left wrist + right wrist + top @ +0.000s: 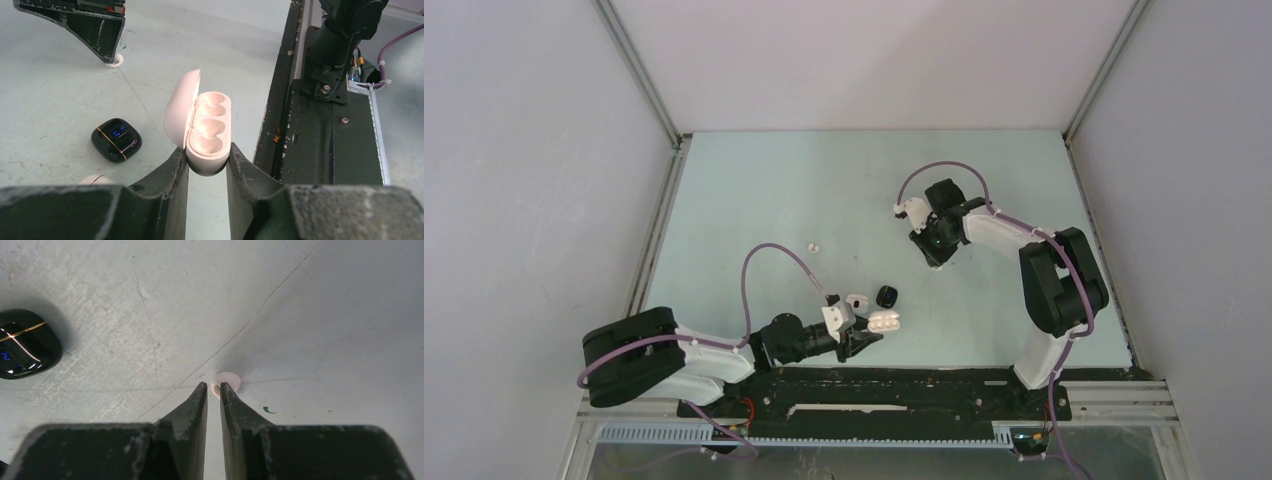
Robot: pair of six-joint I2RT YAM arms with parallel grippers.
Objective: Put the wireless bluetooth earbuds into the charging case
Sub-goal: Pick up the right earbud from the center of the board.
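Note:
My left gripper [207, 161] is shut on the bottom end of a pale pink charging case [210, 132], which it holds low over the table by the near edge. The case lid stands open and both wells are empty. In the top view this case [886, 322] shows just beyond the left gripper [867, 335]. My right gripper [214, 386] is down at the table with its fingertips shut beside a small white earbud [228, 382]. The jaws show only a narrow gap. Another white earbud [814, 245] lies alone further left on the table.
A shut black case [116, 140] with a blue light lies just behind the held case, and it also appears as the black case [25, 344] in the right wrist view. A second white case [856, 300] sits beside it. The black base rail [280, 125] runs along the near edge.

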